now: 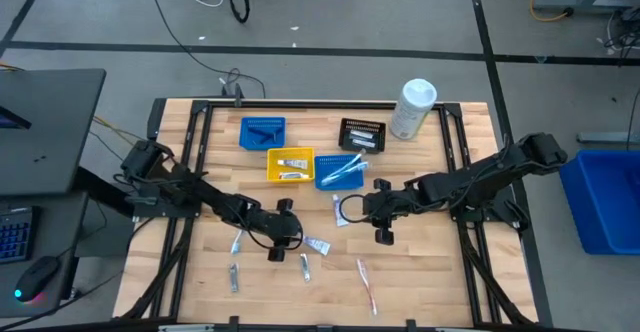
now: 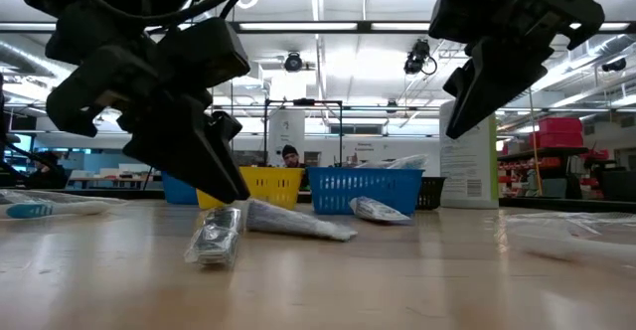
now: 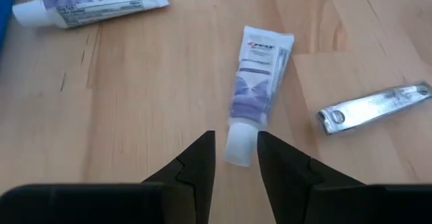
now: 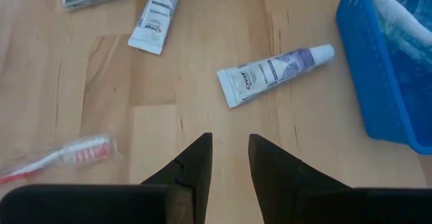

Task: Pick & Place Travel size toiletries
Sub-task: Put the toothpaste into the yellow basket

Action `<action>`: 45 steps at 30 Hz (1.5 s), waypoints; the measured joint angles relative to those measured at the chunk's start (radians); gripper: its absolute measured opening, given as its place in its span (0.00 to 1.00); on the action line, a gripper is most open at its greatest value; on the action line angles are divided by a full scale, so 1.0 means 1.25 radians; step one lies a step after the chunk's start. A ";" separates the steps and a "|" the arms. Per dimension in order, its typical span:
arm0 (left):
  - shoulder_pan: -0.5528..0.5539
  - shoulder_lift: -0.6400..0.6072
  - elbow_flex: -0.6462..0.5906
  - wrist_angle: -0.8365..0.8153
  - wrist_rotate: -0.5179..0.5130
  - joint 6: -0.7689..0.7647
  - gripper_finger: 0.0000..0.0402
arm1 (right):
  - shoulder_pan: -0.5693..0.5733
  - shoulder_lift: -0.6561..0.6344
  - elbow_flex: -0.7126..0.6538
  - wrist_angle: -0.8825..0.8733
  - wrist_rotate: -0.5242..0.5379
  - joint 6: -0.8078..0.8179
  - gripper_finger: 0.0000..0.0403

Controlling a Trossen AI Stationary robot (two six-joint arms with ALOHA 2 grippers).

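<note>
Jaws part-open, empty: left gripper (image 3: 234,162) straddles a toothpaste tube's (image 3: 255,82) cap on the table; right gripper (image 4: 229,158) hovers.
Grasp step: closing on the cap, then lifting, seems next.

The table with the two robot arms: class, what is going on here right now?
The left gripper is down at the table, its open fingers either side of a toothpaste tube's cap, not yet gripping. The right gripper hovers empty above another tube beside the blue bin. Nail clippers and a toothbrush lie loose.
</note>
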 joint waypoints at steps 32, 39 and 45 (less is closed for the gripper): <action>0.000 0.075 0.021 0.042 0.016 0.059 0.42 | 0.000 0.001 0.000 0.038 0.000 -0.026 0.26; -0.001 0.075 0.021 0.039 0.022 0.052 0.34 | 0.000 0.001 0.000 0.039 0.000 -0.035 0.26; -0.001 0.075 0.021 0.040 0.022 0.037 0.25 | 0.000 0.001 0.000 0.039 0.000 -0.035 0.26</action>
